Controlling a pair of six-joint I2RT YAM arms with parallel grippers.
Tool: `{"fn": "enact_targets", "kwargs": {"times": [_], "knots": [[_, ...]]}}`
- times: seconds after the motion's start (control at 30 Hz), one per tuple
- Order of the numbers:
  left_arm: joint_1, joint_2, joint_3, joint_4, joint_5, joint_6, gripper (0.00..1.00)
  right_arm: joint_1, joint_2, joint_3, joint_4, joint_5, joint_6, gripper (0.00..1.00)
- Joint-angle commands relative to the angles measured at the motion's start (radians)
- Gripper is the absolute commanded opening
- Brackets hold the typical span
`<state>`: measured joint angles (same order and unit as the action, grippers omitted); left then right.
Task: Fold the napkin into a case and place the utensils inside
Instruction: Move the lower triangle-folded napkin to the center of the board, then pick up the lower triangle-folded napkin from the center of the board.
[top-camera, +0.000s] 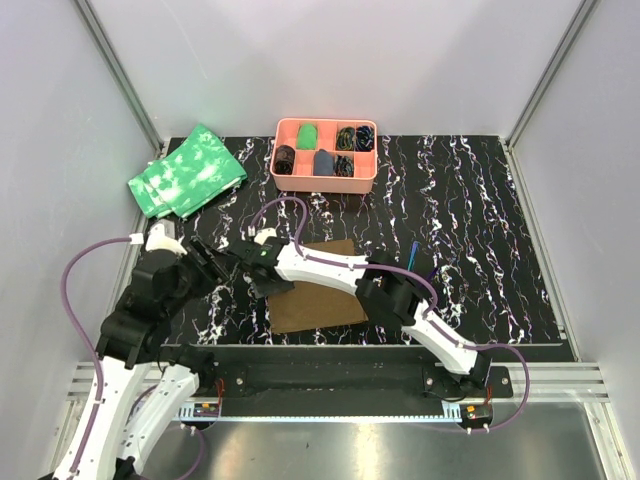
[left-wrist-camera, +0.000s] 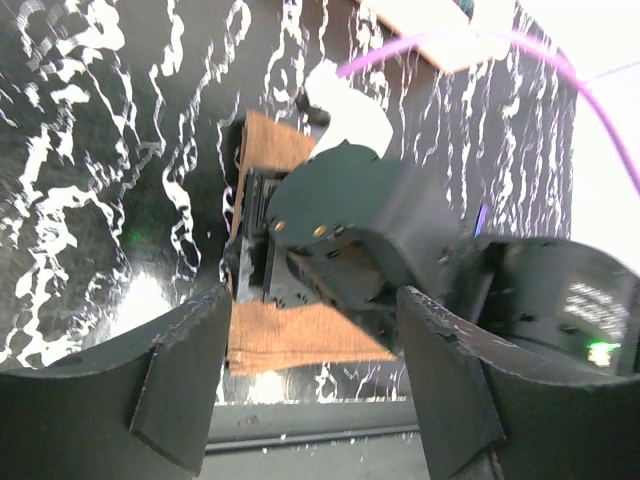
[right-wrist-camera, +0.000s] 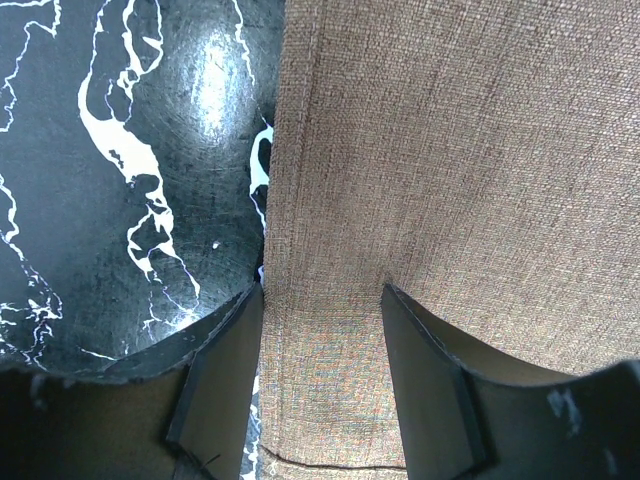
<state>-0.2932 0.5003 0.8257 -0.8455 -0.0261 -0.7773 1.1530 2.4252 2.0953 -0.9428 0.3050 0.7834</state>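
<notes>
The brown napkin (top-camera: 318, 295) lies flat on the black marbled table in front of the arm bases. My right gripper (top-camera: 254, 268) reaches across to its left edge. In the right wrist view the gripper (right-wrist-camera: 322, 292) is open and low, with a strip of the napkin (right-wrist-camera: 450, 150) between its fingers and the left finger at the cloth's hem. My left gripper (top-camera: 205, 258) hovers just left of it, open and empty. In the left wrist view (left-wrist-camera: 312, 300) it faces the right gripper and the napkin (left-wrist-camera: 300, 340). Utensils (top-camera: 416, 256) with blue and purple stems lie right of the napkin, partly hidden by the right arm.
A pink compartment tray (top-camera: 283, 128) with small items stands at the back centre. Green white-mottled cloths (top-camera: 187, 172) lie at the back left. The right arm (top-camera: 330, 268) stretches over the napkin. The table's front rail (top-camera: 330, 375) runs along the near edge.
</notes>
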Motion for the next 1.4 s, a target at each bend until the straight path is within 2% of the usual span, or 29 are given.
{"fn": "enact_targets", "kwargs": {"times": [0.0,0.27,0.43,0.57,0.63,0.7,0.73,0.8,0.87,1.03,1.17,1.23,1.37], "knots": [[0.003,-0.005,0.064,-0.010,-0.081,0.015,0.73,0.022,0.084,-0.007,-0.047,-0.014,0.013,0.59],[0.003,0.032,0.052,-0.032,-0.072,-0.003,0.73,0.021,-0.003,-0.003,-0.022,-0.015,-0.079,0.60],[0.005,0.049,0.090,-0.047,-0.097,-0.007,0.73,0.019,-0.090,-0.159,0.096,-0.075,-0.142,0.61],[0.014,0.082,0.134,-0.067,-0.176,0.032,0.73,0.011,-0.272,-0.341,0.220,-0.138,-0.147,0.68],[0.019,0.104,0.135,-0.049,-0.161,0.042,0.73,0.011,-0.334,-0.386,0.251,-0.144,-0.141,0.71],[0.026,0.147,0.116,0.012,-0.075,0.053,0.73,0.010,-0.415,-0.437,0.272,-0.161,-0.138,0.76],[0.035,0.194,0.090,0.034,-0.042,0.055,0.73,0.008,-0.440,-0.452,0.276,-0.164,-0.136,0.77],[0.045,0.254,0.053,0.124,0.105,0.076,0.77,0.004,-0.508,-0.504,0.282,-0.181,-0.134,0.82],[0.065,0.381,0.013,0.196,0.246,0.121,0.78,-0.002,-0.579,-0.573,0.288,-0.188,-0.139,0.85],[0.104,0.648,0.000,0.327,0.405,0.203,0.81,-0.027,-0.698,-0.727,0.341,-0.198,-0.165,0.90],[0.112,0.803,0.039,0.367,0.423,0.245,0.81,-0.053,-0.738,-0.854,0.440,-0.260,-0.170,0.89],[0.117,0.897,0.070,0.373,0.460,0.274,0.80,-0.058,-0.745,-0.883,0.475,-0.276,-0.177,0.88],[0.120,0.986,0.092,0.417,0.439,0.294,0.78,-0.059,-0.738,-0.909,0.525,-0.297,-0.199,0.87]]}}
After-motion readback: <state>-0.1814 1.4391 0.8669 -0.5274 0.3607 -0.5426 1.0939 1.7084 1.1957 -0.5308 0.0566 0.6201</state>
